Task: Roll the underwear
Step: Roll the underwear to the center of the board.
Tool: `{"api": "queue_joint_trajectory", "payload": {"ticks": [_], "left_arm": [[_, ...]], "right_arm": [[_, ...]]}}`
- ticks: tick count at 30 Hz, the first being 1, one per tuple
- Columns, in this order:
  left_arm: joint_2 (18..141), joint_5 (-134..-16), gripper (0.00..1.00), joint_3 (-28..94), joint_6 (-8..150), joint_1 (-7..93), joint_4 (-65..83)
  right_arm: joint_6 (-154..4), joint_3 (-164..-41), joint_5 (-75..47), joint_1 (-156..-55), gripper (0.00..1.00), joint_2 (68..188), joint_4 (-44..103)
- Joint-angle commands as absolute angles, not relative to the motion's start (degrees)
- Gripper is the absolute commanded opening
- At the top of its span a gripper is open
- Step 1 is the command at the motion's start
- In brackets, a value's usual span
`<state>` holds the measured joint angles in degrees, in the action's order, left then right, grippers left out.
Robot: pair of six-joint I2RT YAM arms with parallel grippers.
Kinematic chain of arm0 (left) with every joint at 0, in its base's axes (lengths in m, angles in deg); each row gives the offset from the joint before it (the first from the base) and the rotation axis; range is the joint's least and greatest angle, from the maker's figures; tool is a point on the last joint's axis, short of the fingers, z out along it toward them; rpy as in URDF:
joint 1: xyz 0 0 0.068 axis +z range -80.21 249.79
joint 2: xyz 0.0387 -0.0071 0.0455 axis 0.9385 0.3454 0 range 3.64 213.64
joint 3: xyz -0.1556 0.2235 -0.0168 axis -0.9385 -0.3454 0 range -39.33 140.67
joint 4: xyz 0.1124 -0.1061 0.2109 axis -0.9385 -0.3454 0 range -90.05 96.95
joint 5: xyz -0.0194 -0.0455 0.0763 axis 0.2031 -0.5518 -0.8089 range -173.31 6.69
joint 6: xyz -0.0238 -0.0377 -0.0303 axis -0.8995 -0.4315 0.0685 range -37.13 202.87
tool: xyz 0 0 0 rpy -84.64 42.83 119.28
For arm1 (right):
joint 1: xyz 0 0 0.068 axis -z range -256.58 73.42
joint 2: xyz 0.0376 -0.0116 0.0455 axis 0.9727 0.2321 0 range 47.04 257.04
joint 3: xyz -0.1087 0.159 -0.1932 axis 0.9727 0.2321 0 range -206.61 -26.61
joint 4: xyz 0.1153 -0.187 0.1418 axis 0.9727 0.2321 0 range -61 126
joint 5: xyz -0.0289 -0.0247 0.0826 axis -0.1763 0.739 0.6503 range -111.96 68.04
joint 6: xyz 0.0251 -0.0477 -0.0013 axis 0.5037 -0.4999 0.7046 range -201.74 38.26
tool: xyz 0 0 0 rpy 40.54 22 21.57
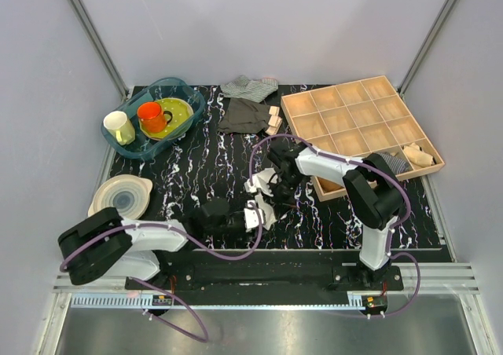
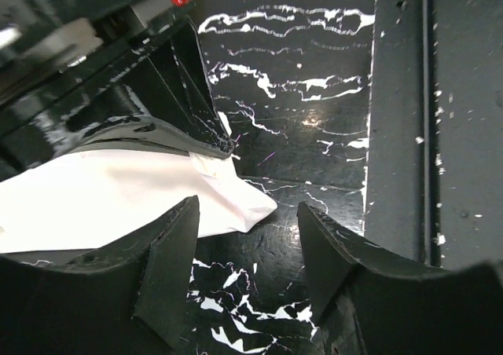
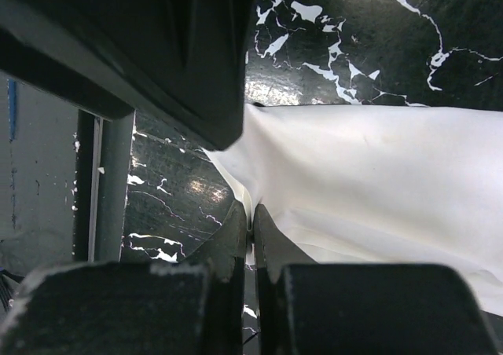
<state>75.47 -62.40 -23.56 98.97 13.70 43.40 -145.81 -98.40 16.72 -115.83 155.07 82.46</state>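
Starting on the left: the left gripper (image 2: pixel 247 207) hangs low over the black marbled surface (image 2: pixel 314 127), jaws spread wide, nothing in them. A pointed corner of the underwear (image 2: pixel 110 190) pokes into the gap between its fingers and lies flat there, not pinched.

Centre now. From above, the white garment sits near the front middle of the surface, between the two grippers and mostly hidden under them.

On to the right gripper (image 3: pixel 251 217): jaws pressed tight together on a fold at the cloth's edge. The fabric fans out from the pinch in a soft, slightly tented sheet.

So how will it handle? My read is very light, thin and completely limp. It has no stiffness to hold a shape, so anything lifted will sag and drape. There's no breakage worry. The trouble looks like slip: the surface has a gloss to it, so the cloth may skid along instead of turning over on itself, and a loose roll could fall open.

The sensible hold is right on the hem, near the corners. The left gripper could close on the corner sitting in front of it, so both ends of one edge are held and it can be kept taut.

Far right, the wooden compartment tray (image 1: pixel 351 121) sits close by, under the right arm.
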Motion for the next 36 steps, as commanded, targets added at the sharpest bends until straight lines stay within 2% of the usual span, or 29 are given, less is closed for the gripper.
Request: {"api": "queue_joint_trajectory", "payload": {"ticks": [1,12,16,19,20,24,27,36], "left_arm": [[80.2,-67.4,0.57,-19.8,104.0,12.1,44.6],[88.5,-72.8,0.58,-16.1,104.1,9.3,45.5],[91.1,-76.2,0.55,-15.1,102.8,8.6,45.8],[92.1,-76.2,0.39,-13.8,101.2,8.6,44.6],[92.8,-76.2,0.26,-13.4,100.6,8.6,43.3],[94.3,-73.6,0.0,-11.1,97.6,9.3,39.5],[95.9,-69.1,0.0,-9.7,93.2,11.4,37.5],[101.4,-49.7,0.0,-7.0,78.9,25.4,35.8]], "right_arm": [[-143.4,-101.0,17.7,-115.1,0.04,155.9,83.9],[-141.9,-101.8,17.8,-114.4,0.04,156.9,83.8],[-141.7,-101.8,17.8,-114.2,0.04,156.9,83.9],[-141.3,-101.5,17.8,-114.3,0.05,156.9,83.9],[-141.3,-101.3,17.7,-114.2,0.06,157.0,83.8],[-140.1,-101.1,18.4,-114.0,0.12,156.6,83.8],[-139.4,-100.4,18.9,-113.2,0.22,155.6,83.5],[-137.6,-98.1,18.2,-107.0,0.41,150.4,81.6]]}}
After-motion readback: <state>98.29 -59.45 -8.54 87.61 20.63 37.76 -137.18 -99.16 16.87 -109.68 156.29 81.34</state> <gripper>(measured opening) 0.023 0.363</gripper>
